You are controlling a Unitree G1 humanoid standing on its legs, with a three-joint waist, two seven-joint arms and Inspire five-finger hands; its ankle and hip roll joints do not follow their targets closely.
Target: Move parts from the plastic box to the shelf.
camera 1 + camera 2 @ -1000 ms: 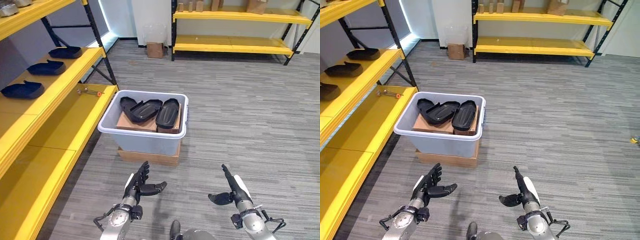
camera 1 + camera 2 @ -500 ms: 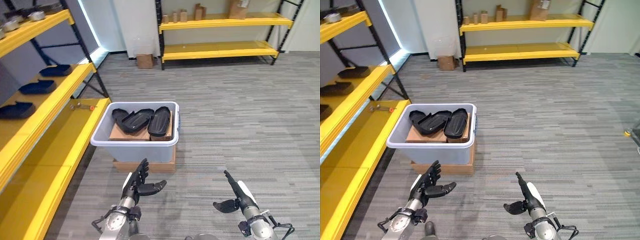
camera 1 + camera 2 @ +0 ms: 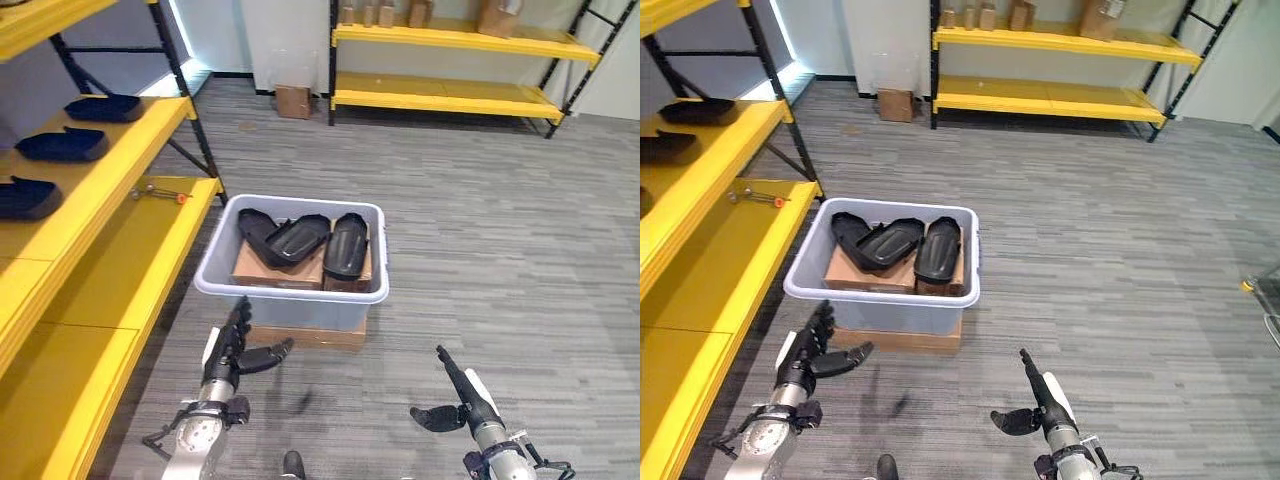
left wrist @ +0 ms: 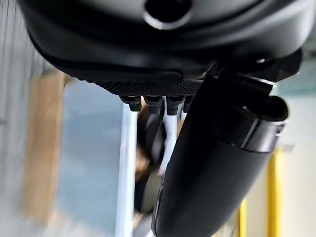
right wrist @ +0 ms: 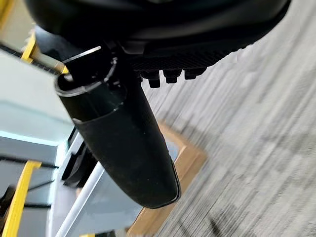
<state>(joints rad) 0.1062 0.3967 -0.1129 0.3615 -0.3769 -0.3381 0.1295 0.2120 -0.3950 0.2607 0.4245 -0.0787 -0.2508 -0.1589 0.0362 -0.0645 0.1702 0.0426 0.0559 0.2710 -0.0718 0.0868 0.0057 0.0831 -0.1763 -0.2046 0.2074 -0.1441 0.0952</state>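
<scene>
A grey plastic box [image 3: 290,295] stands on a flat cardboard base on the floor, holding three black moulded parts [image 3: 342,245] laid over cardboard boxes. Three more black parts [image 3: 62,145] lie on the yellow shelf [image 3: 100,180] at the left. My left hand [image 3: 232,352] hovers open just in front of the box's near left corner, fingers straight. My right hand [image 3: 462,395] hangs open over the floor to the near right of the box, holding nothing.
The lower yellow shelf board [image 3: 110,270] runs along the left, with a small tool [image 3: 158,193] on it. A second yellow rack [image 3: 450,95] stands at the far wall with boxes on top. A small cardboard box [image 3: 293,101] sits on the floor by it.
The camera has shifted, so the box now sits nearer the middle. My left hand has moved toward the box's near left corner. The right hand has moved and turned, still open.
</scene>
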